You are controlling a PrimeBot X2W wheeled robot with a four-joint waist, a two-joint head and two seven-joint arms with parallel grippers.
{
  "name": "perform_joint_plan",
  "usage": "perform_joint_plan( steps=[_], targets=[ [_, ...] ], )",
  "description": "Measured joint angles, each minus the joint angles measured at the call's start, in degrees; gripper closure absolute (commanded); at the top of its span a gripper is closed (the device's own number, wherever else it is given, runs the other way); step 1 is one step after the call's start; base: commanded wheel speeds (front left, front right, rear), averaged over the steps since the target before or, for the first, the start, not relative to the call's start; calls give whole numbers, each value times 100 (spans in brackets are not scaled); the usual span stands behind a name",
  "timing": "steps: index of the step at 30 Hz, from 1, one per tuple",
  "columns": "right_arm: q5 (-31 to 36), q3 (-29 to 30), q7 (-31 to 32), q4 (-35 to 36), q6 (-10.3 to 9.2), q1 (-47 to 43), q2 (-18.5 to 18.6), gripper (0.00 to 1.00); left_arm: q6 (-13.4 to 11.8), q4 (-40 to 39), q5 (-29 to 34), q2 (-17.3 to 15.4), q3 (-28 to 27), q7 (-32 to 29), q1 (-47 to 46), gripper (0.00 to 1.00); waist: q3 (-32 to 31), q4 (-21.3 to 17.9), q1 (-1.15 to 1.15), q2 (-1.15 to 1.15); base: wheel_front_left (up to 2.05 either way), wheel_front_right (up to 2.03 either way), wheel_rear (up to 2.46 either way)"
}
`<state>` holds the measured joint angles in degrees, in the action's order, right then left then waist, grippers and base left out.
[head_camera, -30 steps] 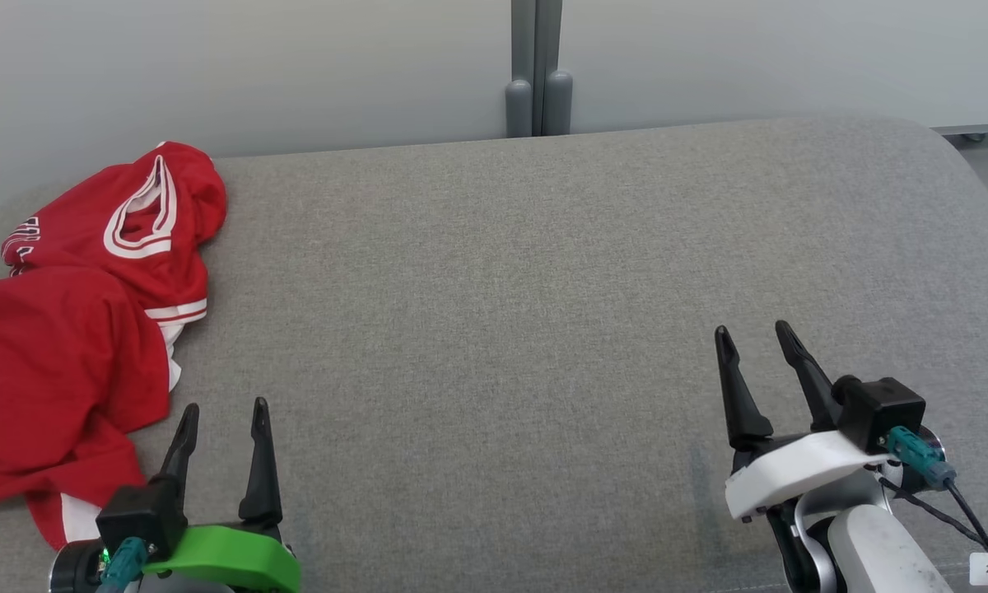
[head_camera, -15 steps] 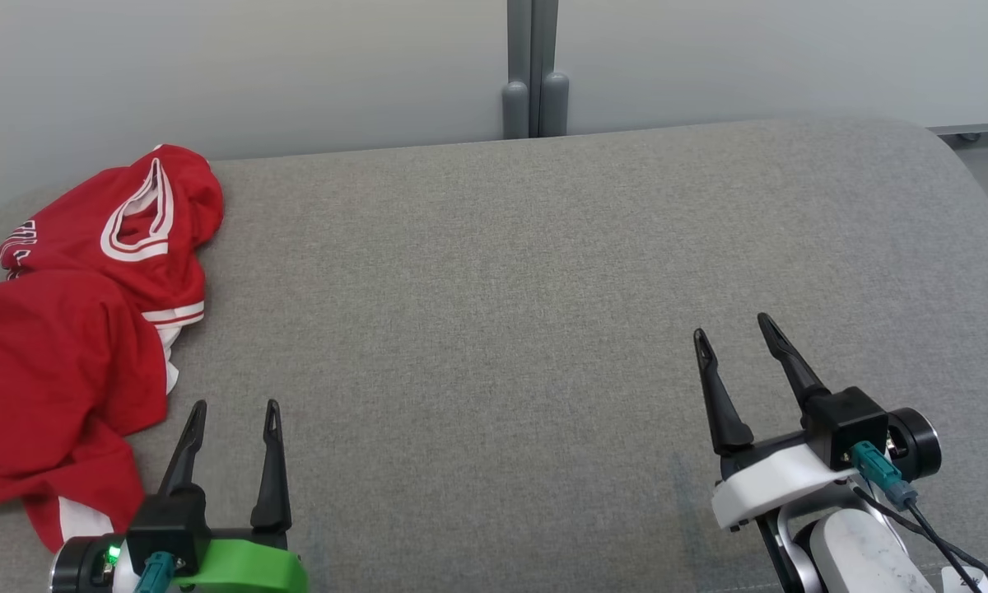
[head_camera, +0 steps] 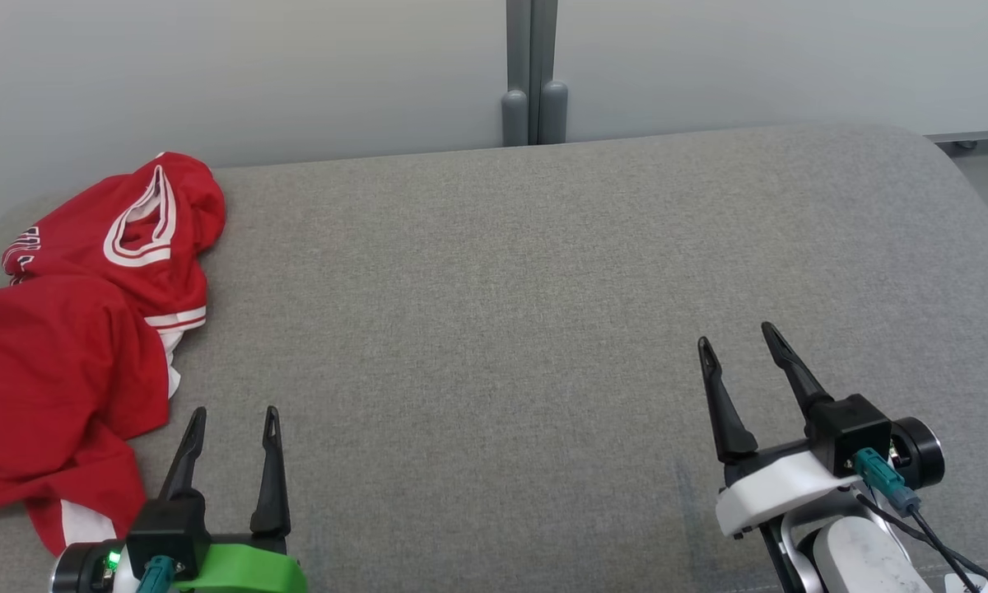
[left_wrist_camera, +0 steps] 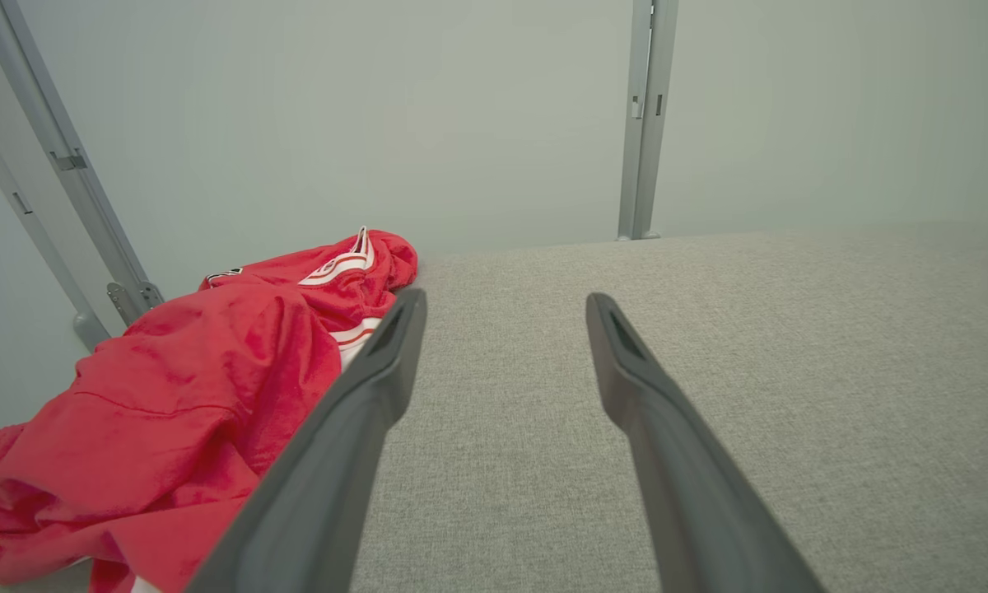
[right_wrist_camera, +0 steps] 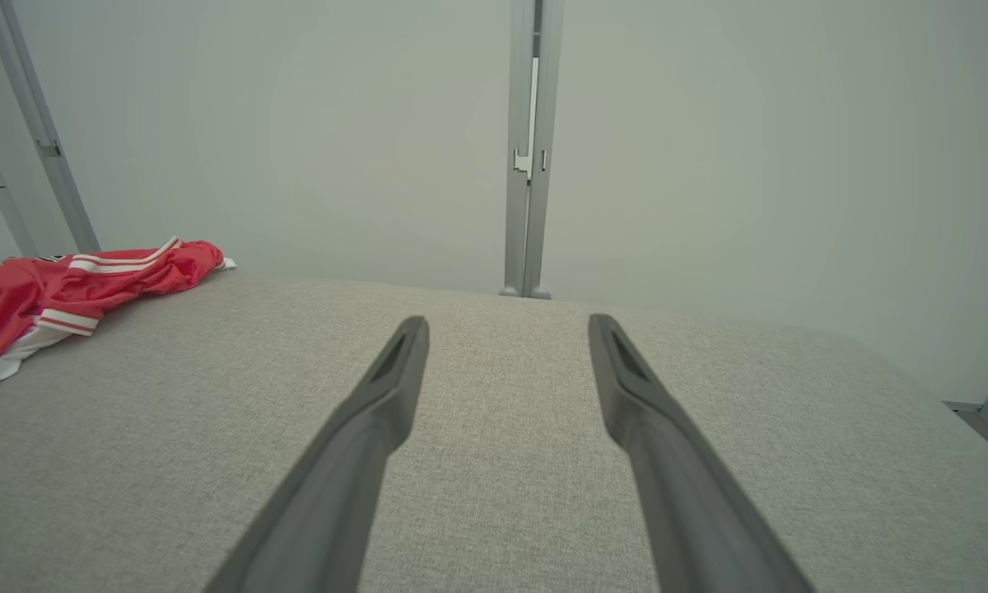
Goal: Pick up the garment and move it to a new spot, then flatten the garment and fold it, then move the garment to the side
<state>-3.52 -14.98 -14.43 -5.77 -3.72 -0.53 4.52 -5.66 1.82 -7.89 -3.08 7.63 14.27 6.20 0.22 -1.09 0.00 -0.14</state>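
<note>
Where the grey fabric-covered desk (head_camera: 502,313) rounds off at its left edge, the garment (head_camera: 74,346) lies in a crumpled heap. It is red, with white-striped trim around one opening and white lettering on a fold. Bare fabric stretches from it to the right side. The left gripper (head_camera: 235,412) hovers just beside the heap's near edge, jaws spread wide and empty. The right gripper (head_camera: 737,338) sits well apart, jaws likewise spread. A grey post (head_camera: 532,74) stands against the pale wall (head_camera: 255,74) behind.
</note>
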Motion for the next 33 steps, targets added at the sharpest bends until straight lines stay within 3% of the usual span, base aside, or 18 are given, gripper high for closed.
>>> perform_joint_plan(
  steps=[20, 33],
  targets=[
    [-45, 145, 0, -8, 7, -5, -5, 0, 20, 76, -43, 11, -1, 0, 12, 0, -42, 59, 0, 0, 0, 0, 0],
    [-49, 120, -1, 54, 87, -24, 5, 0, 20, 101, -44, 19, 25, -1, 4, 0, -57, 575, 0, 0, 0, 0, 0]
  ],
)
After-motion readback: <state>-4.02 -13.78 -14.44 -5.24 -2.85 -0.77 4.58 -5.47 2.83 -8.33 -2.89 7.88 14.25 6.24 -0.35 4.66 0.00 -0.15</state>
